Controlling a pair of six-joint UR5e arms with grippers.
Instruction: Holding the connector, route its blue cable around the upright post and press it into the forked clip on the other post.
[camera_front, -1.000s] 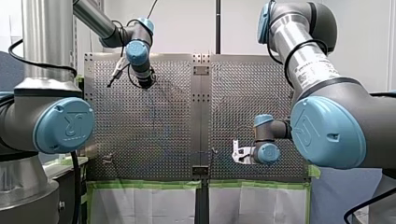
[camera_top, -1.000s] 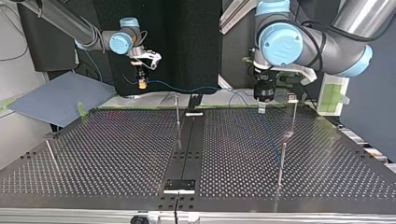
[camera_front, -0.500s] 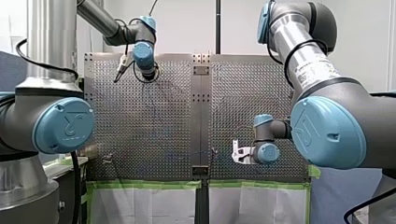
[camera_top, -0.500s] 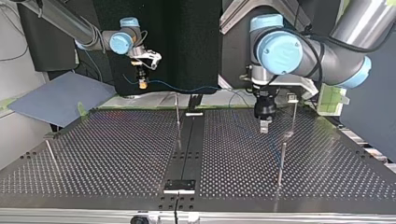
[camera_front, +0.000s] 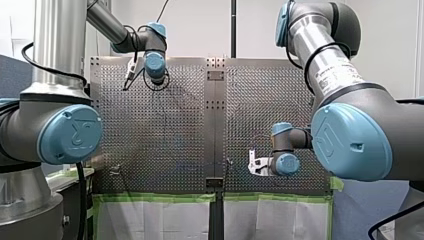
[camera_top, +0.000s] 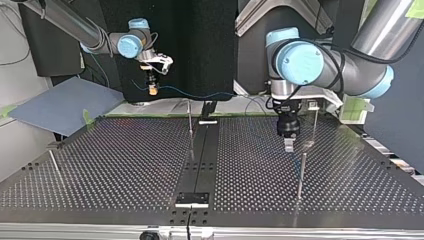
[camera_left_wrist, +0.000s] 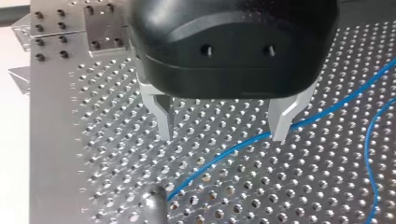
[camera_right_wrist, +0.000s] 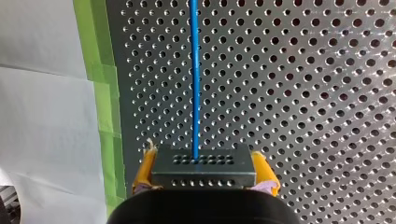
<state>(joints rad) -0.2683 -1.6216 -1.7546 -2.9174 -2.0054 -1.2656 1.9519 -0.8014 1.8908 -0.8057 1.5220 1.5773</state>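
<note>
My right gripper (camera_right_wrist: 203, 179) is shut on the black connector (camera_right_wrist: 203, 165), with its yellow pads on both sides. The blue cable (camera_right_wrist: 194, 70) leaves the connector straight ahead over the perforated table. In the top view my right gripper (camera_top: 152, 90) hangs at the back left, and the cable (camera_top: 200, 95) sags to the right from it. My left gripper (camera_left_wrist: 224, 133) is open just above the table, with the cable (camera_left_wrist: 233, 149) passing between its metal fingers, close by one of them. In the top view my left gripper (camera_top: 289, 145) hovers between a thin upright post (camera_top: 301, 175) and a post with a clip (camera_top: 313, 106).
Another thin post (camera_top: 190, 125) stands near the table's middle seam, and one more post (camera_top: 54, 165) stands at the top view's left. A post's rounded top (camera_left_wrist: 156, 205) shows just ahead of my left gripper. Green tape (camera_right_wrist: 100, 70) edges the table by white sheeting.
My left gripper has moved across the table towards the top view's camera and slightly right, coming down close to the thin post. My right arm has kept still with the connector.
</note>
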